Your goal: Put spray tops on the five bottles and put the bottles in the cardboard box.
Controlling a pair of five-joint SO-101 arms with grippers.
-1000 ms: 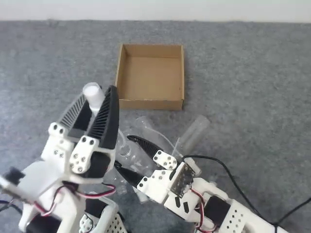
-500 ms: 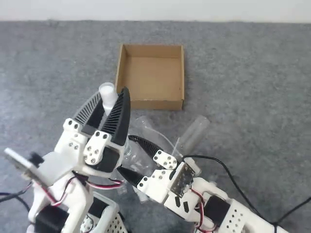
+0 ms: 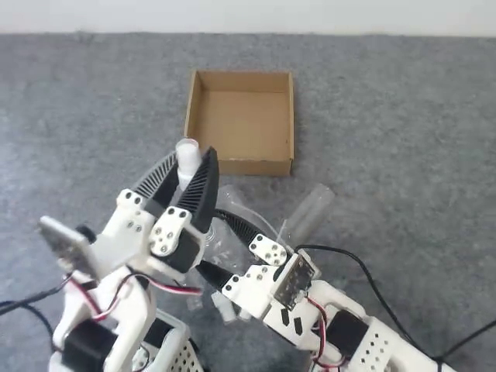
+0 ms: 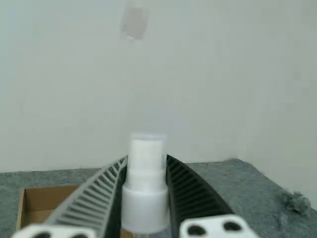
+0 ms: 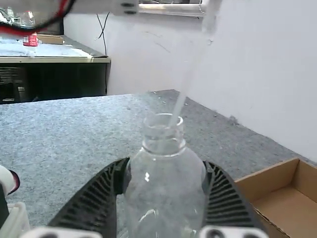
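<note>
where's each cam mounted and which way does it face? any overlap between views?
High view: fixed overhead, looking down on the table; shows the left gripper holding the spray top, the right gripper holding the bottle.
Left wrist view: on the left wrist, facing the wall past its own gripper and spray top.
Right wrist view: on the right wrist, facing out over its own gripper and the bottle's neck.
Shared: cardboard box in all three.

A lab-like workroom: grey carpeted worktop (image 3: 403, 116), bare white wall (image 4: 208, 74), and a dark bench (image 5: 54, 59) with cables (image 5: 102, 27) dangling behind.
</note>
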